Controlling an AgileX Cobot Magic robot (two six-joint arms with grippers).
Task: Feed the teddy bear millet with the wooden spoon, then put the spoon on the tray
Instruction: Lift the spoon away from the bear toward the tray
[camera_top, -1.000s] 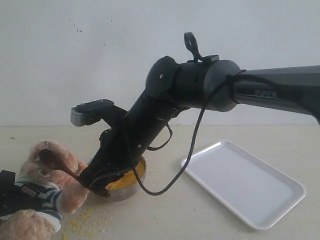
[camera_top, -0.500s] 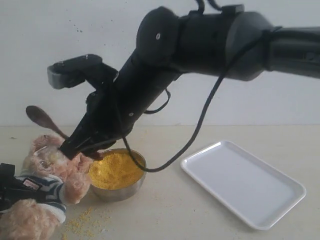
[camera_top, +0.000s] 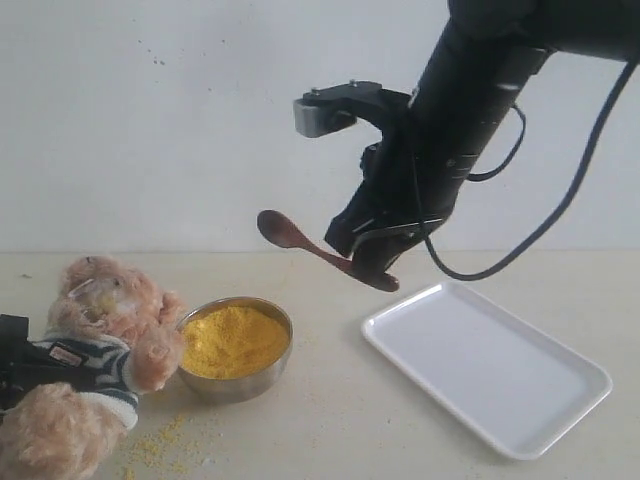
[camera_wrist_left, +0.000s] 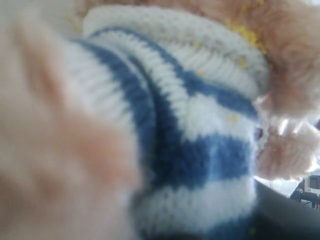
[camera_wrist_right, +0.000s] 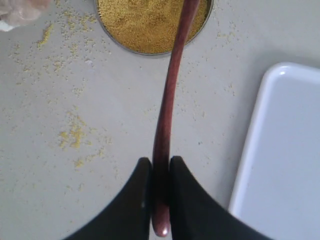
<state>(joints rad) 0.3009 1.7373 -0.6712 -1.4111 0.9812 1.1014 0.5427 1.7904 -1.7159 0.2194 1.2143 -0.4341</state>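
Observation:
The teddy bear (camera_top: 100, 335) in its striped shirt leans at the far left, beside the steel bowl (camera_top: 262, 378) heaped with millet (camera_top: 232, 340). My right gripper (camera_top: 368, 262) is shut on the handle of the wooden spoon (camera_top: 300, 240) and holds it in the air above the gap between bowl and tray (camera_top: 487, 365). The right wrist view shows the spoon (camera_wrist_right: 172, 90) pinched between the jaws of the right gripper (camera_wrist_right: 160, 162), its bowl end pointing over the millet (camera_wrist_right: 145, 20). The bear's shirt (camera_wrist_left: 200, 130) fills the left wrist view. My left gripper (camera_top: 10, 360) is a dark shape against the bear's side, its jaws hidden.
Loose yellow grains (camera_top: 165, 440) lie scattered on the table in front of the bear and bowl, also scattered grains (camera_wrist_right: 72, 132) beside the bowl. The tray's white rim (camera_wrist_right: 250, 150) runs next to the gripper. A plain white wall stands behind the table.
The right arm lifted the spoon away from the bear's face and swung it up and to the right, past the bowl toward the tray. Bear and left gripper moved slightly up and to the right.

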